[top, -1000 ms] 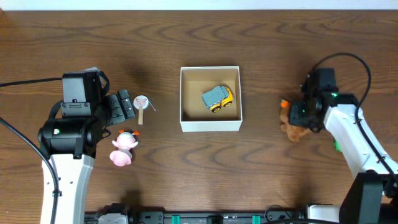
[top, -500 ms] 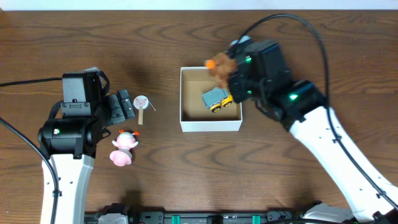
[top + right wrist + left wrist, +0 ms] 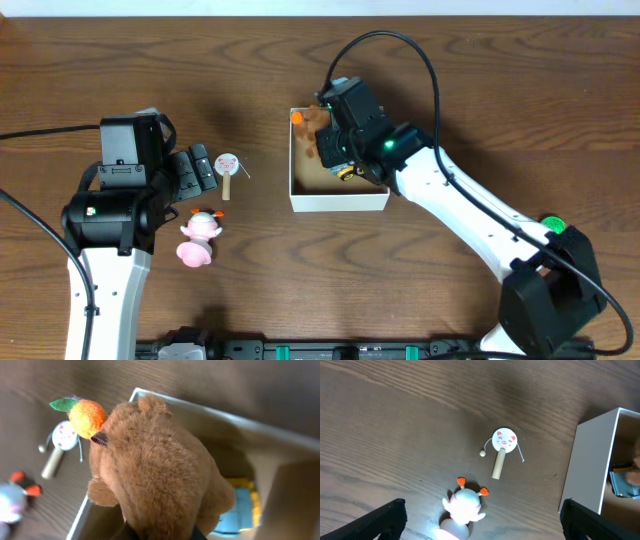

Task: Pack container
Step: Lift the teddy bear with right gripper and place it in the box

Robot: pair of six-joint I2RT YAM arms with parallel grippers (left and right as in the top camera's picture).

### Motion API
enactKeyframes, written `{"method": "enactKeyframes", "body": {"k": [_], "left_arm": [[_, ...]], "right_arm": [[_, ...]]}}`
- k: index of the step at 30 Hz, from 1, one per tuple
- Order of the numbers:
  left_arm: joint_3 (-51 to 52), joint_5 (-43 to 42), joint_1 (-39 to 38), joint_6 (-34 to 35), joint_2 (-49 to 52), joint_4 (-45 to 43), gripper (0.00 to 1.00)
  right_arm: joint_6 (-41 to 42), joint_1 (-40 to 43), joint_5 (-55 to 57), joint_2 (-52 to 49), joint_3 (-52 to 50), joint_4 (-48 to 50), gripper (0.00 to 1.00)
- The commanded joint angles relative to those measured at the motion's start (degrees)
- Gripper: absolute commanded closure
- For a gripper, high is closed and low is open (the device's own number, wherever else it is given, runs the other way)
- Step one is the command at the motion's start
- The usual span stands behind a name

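My right tool [image 3: 328, 150] is pinched on a brown plush bear [image 3: 155, 475]. On the right wrist view only the dark tips of the fingers show at the bottom edge, buried in the fur. The bear carries a small orange fruit with a green leaf [image 3: 85, 416] on its head. From overhead the bear sits over the far-left corner of the container [image 3: 340, 203], with the fruit right at the rim. I cannot tell whether the bear touches the brown floor or hangs above it.

The container is a shallow square box, white outside, standing on the dark wooden tabletop [image 3: 450, 60]. Inside it, toward its right side, lies a grey and yellow toy truck [image 3: 240, 510], mostly hidden overhead by my right arm.

My left tool [image 3: 197, 170] is well to the left of the container, its fingers spread wide and holding nothing. On the left wrist view the two fingers stand at opposite bottom corners.

Between that tool and the container's left wall lies a small rattle drum with a pig face [image 3: 504, 442], its wooden handle pointing toward the near edge. Farther left of the container and nearer to me is a pink pig toy [image 3: 462, 510] with orange ears, close to the drum's handle but apart from it.
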State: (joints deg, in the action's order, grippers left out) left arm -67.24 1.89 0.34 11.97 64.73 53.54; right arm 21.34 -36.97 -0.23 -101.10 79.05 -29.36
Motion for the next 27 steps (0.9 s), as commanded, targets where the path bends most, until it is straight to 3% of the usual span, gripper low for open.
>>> {"method": "enactKeyframes", "body": {"k": [1,14,27], "left_arm": [[-1.09,0.24,0.35,-0.52,-0.09,-0.07,0.02],[-1.07,0.24,0.35,-0.52,-0.09,-0.04,0.02],[-1.09,0.24,0.35,-0.52,-0.09,-0.02,0.02]], "right_arm": [[14.12,-0.17,0.48,0.2,0.44,1.01,0.99],[32.46,-3.15,1.86,-0.87,0.44,-0.87,0.99],[33.29,-3.02,2.38,-7.45,0.44,-2.69,0.99]]}}
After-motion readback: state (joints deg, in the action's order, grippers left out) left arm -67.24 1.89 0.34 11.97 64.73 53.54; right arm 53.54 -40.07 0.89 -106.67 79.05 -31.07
